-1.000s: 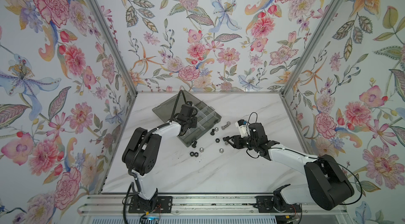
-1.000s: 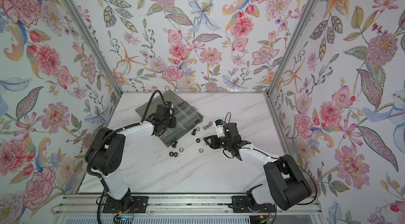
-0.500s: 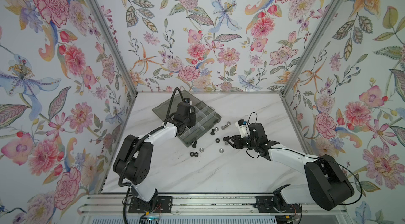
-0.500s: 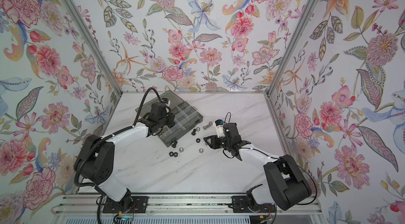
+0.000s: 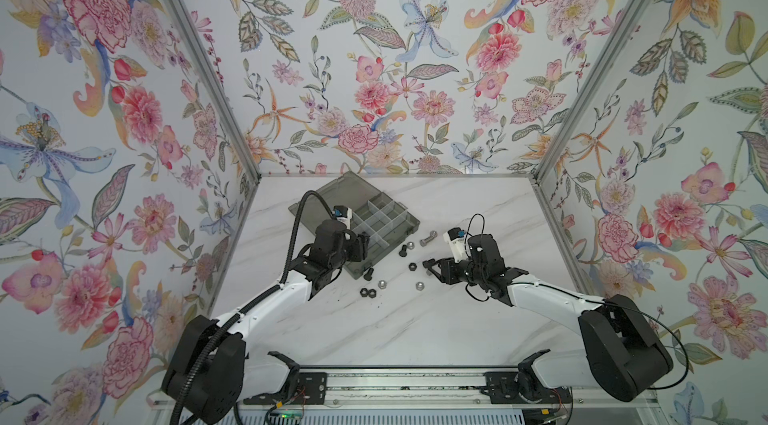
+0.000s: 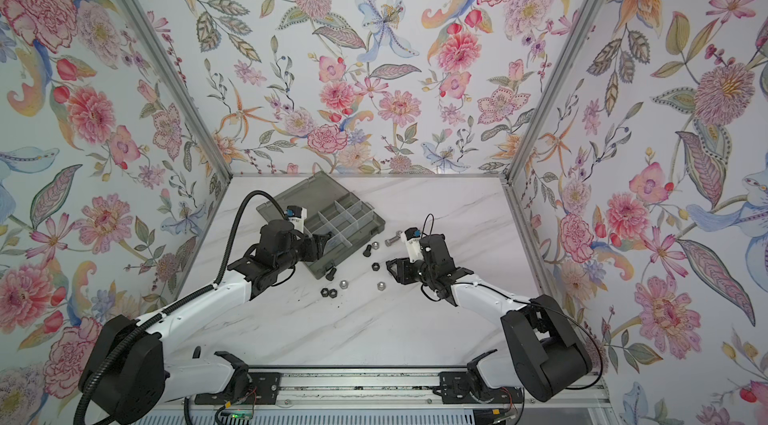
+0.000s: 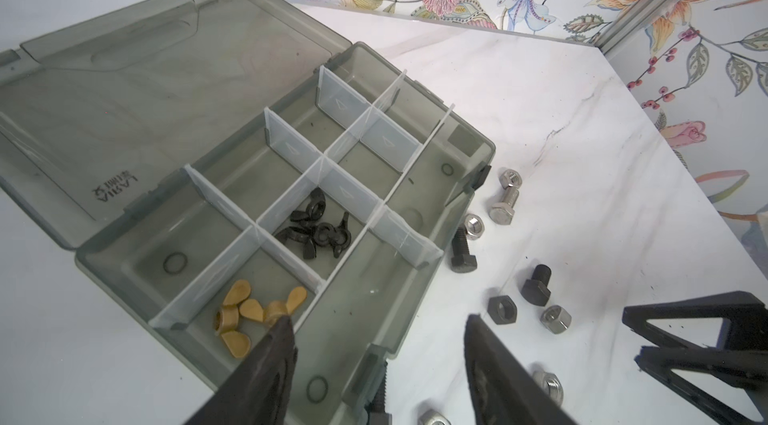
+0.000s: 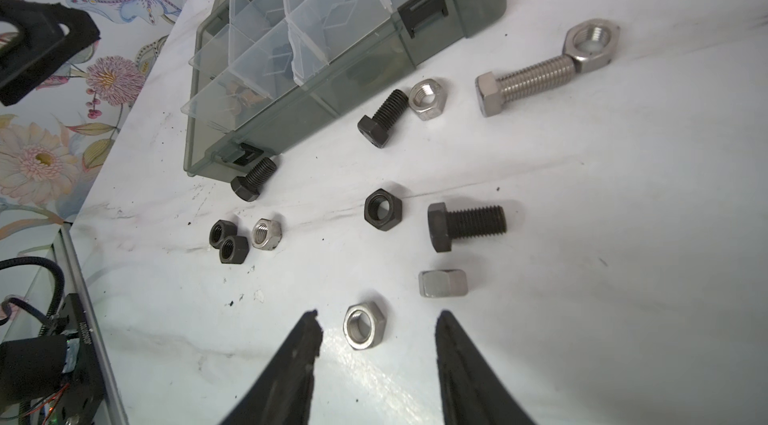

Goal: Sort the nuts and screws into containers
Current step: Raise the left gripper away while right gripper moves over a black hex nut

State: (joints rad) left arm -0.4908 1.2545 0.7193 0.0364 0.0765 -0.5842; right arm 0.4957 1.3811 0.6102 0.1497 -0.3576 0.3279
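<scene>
- In both top views, the grey box was seen open on the marble table, with its lid laid flat behind it. The left claw was held over the near part of the box. The right claw was kept low over the table, apart from the box, among the loose pieces scattered in front of it.
- In the left wrist view, the left claw's jaws were shown spread wide with nothing between them. Brass wing nuts were found in the middle compartment at the near end, just beside one finger, and black wing nuts in the compartment next to it. The other compartments appeared bare of hardware.
- In the right wrist view, the right claw's jaws were parted on either side of a silver nut lying flat on the table. A gap was left on both sides, so nothing was gripped. Beyond it, three black bolts, three black nuts, more silver nuts and a long silver bolt with a nut touching its tip were seen, all outside the box.
- The wing nuts were judged sorted. Every bolt and every six-sided nut was left to be placed, so well under half of the task was judged done.
</scene>
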